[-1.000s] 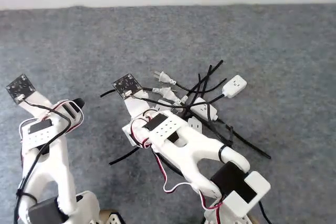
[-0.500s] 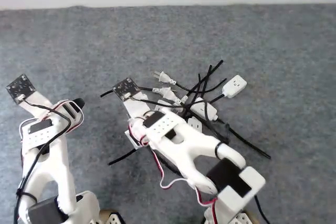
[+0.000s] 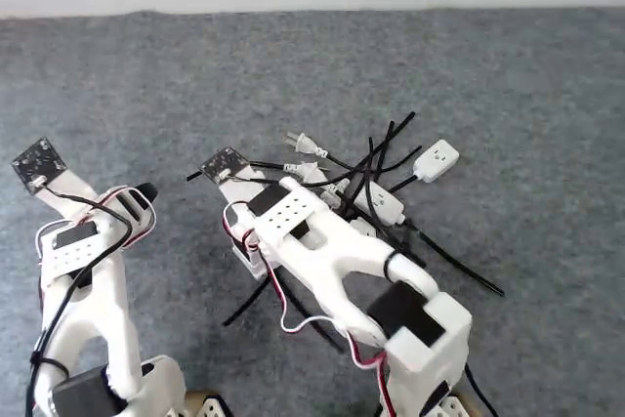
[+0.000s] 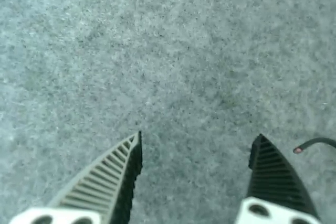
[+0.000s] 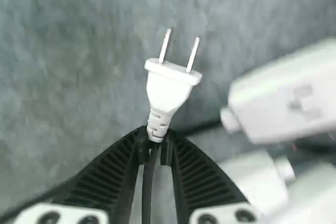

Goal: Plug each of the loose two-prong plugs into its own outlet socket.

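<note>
Grey felt-like cover runs across the whole desk (image 3: 508,85), with a pale wall behind. Over the middle leans the right arm (image 3: 332,251), stretched into a heap of black cords (image 3: 391,148). The left arm (image 3: 83,271) stands well apart at the side. Among the cords lie white sockets: a far socket (image 3: 437,160) at the heap's outer edge and a long socket (image 3: 379,204) close beside the right arm. A spare plug (image 3: 305,146) lies loose at the heap's far side, its prongs pointing away from the cords and in no socket.

The right claw (image 5: 153,140) is pinched narrow on the ribbed neck of a plug (image 5: 170,85), just where the cord leaves it. That hold looks chosen. The body and both prongs (image 5: 178,51) stick out free ahead of the claw and in line with it, so a push along the claw should drive them home. A blurred socket (image 5: 286,98) sits just beside the plug, off to its side rather than ahead. The prongs therefore face bare cover, and I judge that aiming them is the step in hand.

The left claw (image 4: 197,145) gapes wide and holds nothing, above bare cover, with a cord end (image 4: 315,142) near one finger. It seems parked to keep clear, though a socket may slide under a one-armed push unless braced.
</note>
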`<act>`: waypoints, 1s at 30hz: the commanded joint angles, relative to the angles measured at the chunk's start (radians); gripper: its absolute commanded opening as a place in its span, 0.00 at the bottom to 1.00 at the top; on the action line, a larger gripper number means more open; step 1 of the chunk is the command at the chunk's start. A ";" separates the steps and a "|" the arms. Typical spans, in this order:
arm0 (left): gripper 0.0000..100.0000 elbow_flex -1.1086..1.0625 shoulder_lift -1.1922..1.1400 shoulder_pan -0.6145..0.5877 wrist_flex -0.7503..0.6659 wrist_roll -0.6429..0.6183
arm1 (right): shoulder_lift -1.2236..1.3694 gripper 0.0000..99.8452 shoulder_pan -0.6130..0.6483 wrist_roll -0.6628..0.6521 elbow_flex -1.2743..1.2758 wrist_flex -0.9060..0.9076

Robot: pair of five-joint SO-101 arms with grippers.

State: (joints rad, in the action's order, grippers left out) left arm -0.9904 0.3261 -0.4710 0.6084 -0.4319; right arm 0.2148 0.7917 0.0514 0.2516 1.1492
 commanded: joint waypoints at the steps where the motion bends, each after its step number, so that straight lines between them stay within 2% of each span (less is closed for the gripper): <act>1: 0.31 0.039 -0.002 0.000 -0.025 -0.005 | -0.234 0.01 -0.010 -0.043 -0.048 0.163; 4: 0.31 0.039 -0.002 0.002 -0.026 -0.005 | -0.412 0.01 -0.045 -0.186 -0.048 0.337; 7: 0.31 0.041 -0.002 0.002 -0.026 -0.005 | -0.588 0.01 -0.147 -0.281 -0.052 0.483; 11: 0.31 0.042 -0.002 0.002 -0.026 -0.005 | -0.792 0.01 -0.377 -0.414 -0.046 0.645; 14: 0.31 0.041 -0.002 0.003 -0.026 -0.005 | -0.929 0.01 -0.610 -0.523 0.046 0.647; 21: 0.31 0.038 -0.002 0.028 -0.026 -0.002 | -1.024 0.01 -1.076 -0.760 0.259 0.587; 26: 0.31 0.038 -0.002 0.028 -0.023 -0.002 | -1.023 0.01 -1.400 -0.830 0.470 0.309; 30: 0.31 0.027 -0.002 0.029 -0.026 -0.002 | -1.023 0.01 -1.518 -0.893 0.671 0.093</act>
State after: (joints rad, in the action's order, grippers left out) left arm -0.9904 0.3261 -0.4511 0.6084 -0.4304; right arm -0.7871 -0.6444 -0.7910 0.8316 1.3932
